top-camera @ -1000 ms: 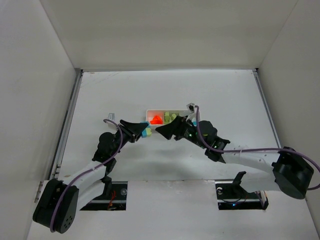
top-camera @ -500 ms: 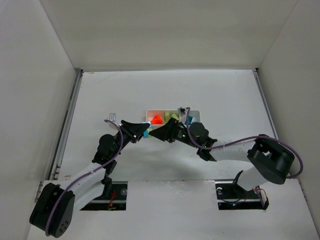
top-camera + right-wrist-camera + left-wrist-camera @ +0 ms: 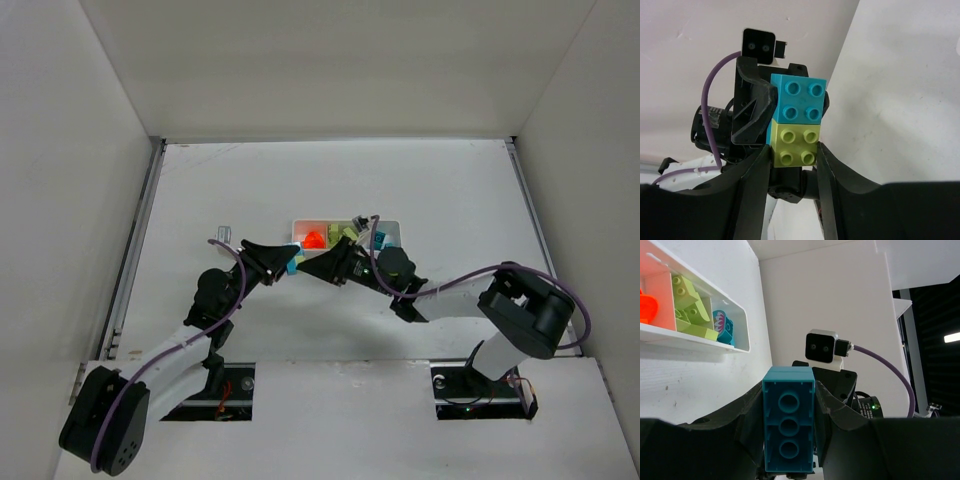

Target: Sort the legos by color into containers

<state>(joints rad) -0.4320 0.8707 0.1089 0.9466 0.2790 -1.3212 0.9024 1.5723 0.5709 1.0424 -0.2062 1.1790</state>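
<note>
**Joined pair, held off the tabletop:** one teal block with one yellow-green block studded onto its end. The pair's long axis runs across the line from one hand to the other.

**Left hand:** clamped on the teal block, fingers tight against both long sides.

**Right hand:** facing the left hand. The yellow-green block sits directly between its fingers and the teal one lies just beyond. The fingers hug both sides, but I cannot tell whether they are pinching it or just short of it. The right hand is the nearer one to the yellow-green block, so in my judgement any pull-apart runs along the line between the hands.

**Tray:** one, white, three compartments, just beyond both hands and ahead-right of the left hand.
- Orange-red compartment: one block visible.
- Middle compartment: yellow-green blocks heaped, at least two, exact count unclear.
- End compartment: at least two teal pieces.

**Loose blocks on the tabletop:** none that I can make out.
</note>
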